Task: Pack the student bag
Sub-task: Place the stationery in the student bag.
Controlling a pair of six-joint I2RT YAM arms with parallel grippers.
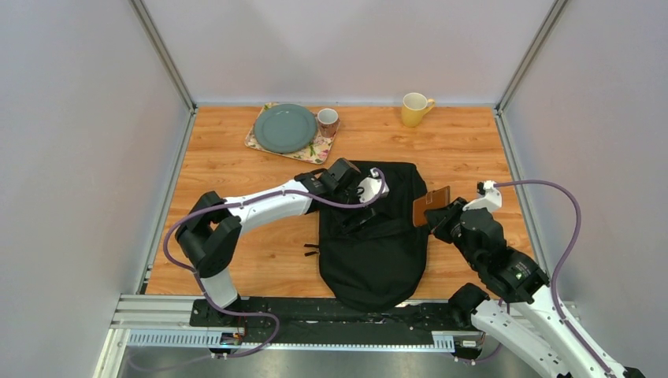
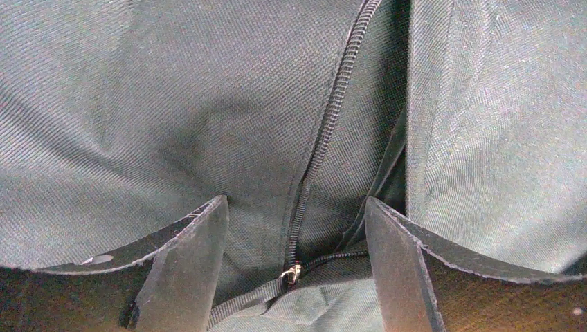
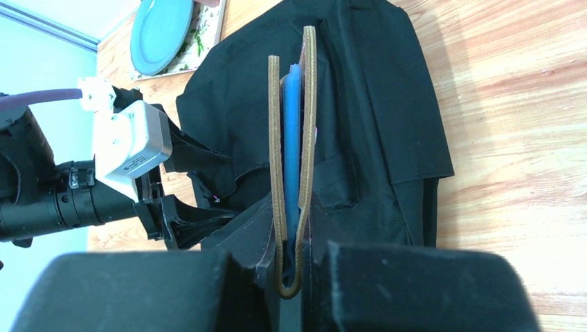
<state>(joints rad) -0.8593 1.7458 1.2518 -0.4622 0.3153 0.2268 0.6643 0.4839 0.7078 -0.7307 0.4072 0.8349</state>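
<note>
1. Student bag (image 1: 370, 244): large, black, soft fabric. It lies flat at the middle of the wooden table (image 1: 236, 173), between the two arms, with its rounded end toward the near edge and loose straps on its left side.
2. Zipper (image 2: 325, 138): black. It runs down the bag's fabric in the left wrist view, with a small metal pull (image 2: 293, 273) at its lower end. The fabric beside it on the right gapes a little.
3. Left gripper (image 2: 296, 207): sits over the upper part of the bag. Its jaws stand wide apart and grip nothing, one either side of the zipper line.
4. Right gripper (image 3: 292, 259): at the bag's right edge, clamped narrow on the brown wallet.
5. Brown wallet (image 3: 307, 104): folded and held at its fold, with the open edges pointing at the bag. A blue insert (image 3: 293, 138) shows between its two leaves.
6. Grey-green plate (image 1: 284, 127): on a floral tray (image 1: 319, 150) at the far left of the table.
7. Small patterned cup (image 1: 328, 121): at the tray's right corner, just beside the plate.
8. Yellow mug (image 1: 415, 109): at the far edge, well apart from the bag.
</note>
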